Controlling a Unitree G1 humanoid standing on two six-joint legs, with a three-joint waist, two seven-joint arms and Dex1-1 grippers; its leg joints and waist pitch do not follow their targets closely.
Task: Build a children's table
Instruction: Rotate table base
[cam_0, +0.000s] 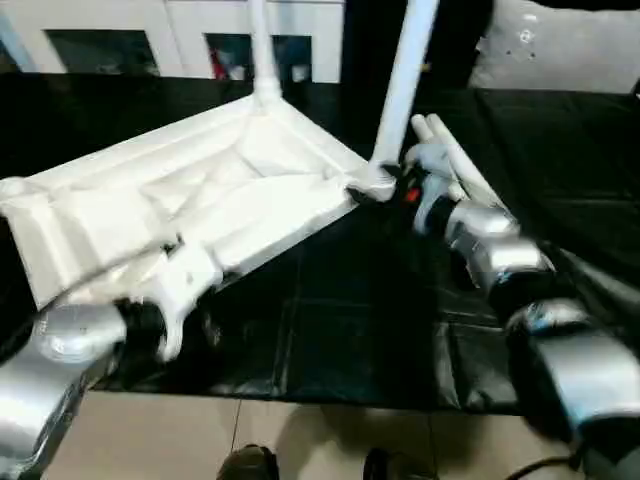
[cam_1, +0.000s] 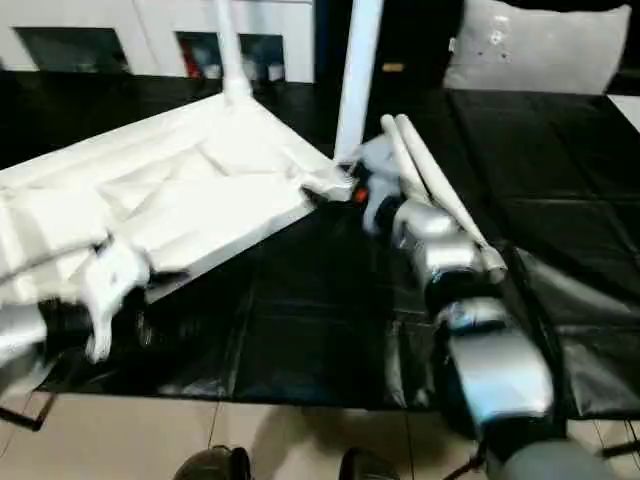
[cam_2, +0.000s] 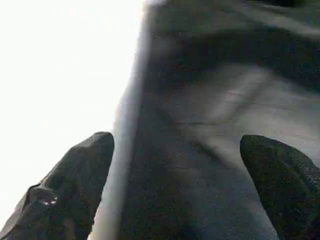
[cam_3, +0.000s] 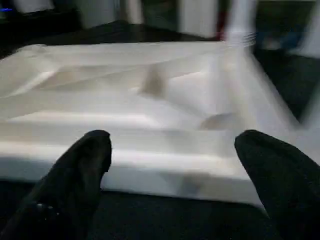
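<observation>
The right claw (cam_3: 172, 165) stands spread wide, its two rounded matte black fingers (cam_3: 80, 170) apart with nothing between them, facing the long side edge of the children's table (cam_0: 200, 200). The left claw (cam_2: 175, 175) is likewise released, one finger beside the same table's bright white edge, dark tabletop (cam_0: 330, 330) under the gap. The children's table is smooth white plastic, lying upside down and askew on the black-covered tabletop, ribbed underside up. Two round tapered legs (cam_0: 405, 80) rise from its back and right corners, their tops cut off. Two loose legs (cam_1: 425, 175) lie together just beside its right corner, partly hidden by the right forearm. Motion blur smears the left wrist. The tabletop's near edge runs close below the table, bare black cover between them.
</observation>
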